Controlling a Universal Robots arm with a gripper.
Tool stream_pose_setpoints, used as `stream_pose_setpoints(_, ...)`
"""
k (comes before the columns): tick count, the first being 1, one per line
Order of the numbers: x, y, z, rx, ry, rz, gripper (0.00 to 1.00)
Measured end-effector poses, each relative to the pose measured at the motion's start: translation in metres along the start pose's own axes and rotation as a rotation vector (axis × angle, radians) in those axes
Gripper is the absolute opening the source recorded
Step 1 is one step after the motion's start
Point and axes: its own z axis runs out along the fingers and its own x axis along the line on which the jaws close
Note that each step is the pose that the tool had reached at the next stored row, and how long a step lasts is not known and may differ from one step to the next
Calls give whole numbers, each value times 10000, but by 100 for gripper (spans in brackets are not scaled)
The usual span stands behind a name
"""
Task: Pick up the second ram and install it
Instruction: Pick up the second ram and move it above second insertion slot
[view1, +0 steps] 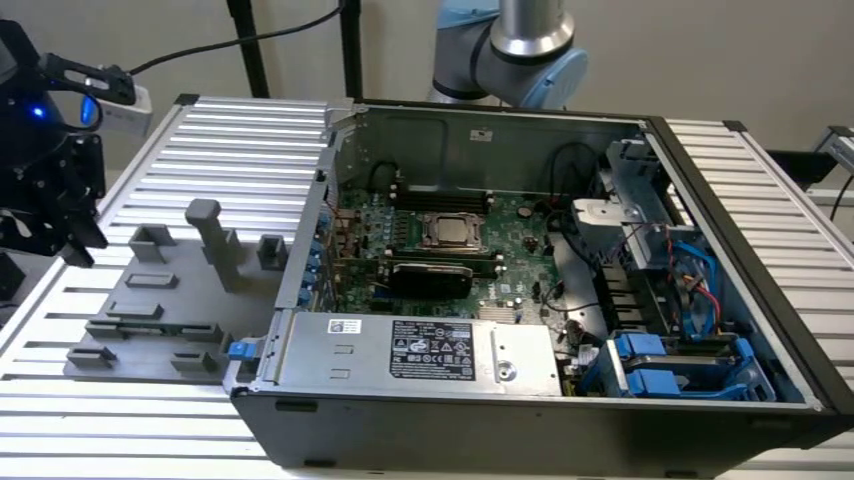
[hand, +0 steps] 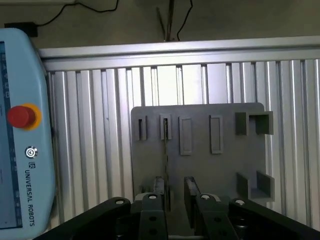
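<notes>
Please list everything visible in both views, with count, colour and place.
computer case: one, dark grey, open, on the table
motherboard: one, green, inside the case
power supply: one, silver, case's near side
drive caddies: two, blue, inside the case
holder plate: one, grey, on the table
second ram: one, dark seen edge-on, standing in a holder slot
table: one, silver, slatted
teach pendant: one, light blue, red button, beside the table
robot arm: one, silver and light blue, behind the case
gripper: one, black, open, above the holder plate
</notes>
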Motion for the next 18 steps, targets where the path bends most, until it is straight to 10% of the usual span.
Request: stream_pose_setpoints(18,-3,-160,315,-2,1,-162,30)
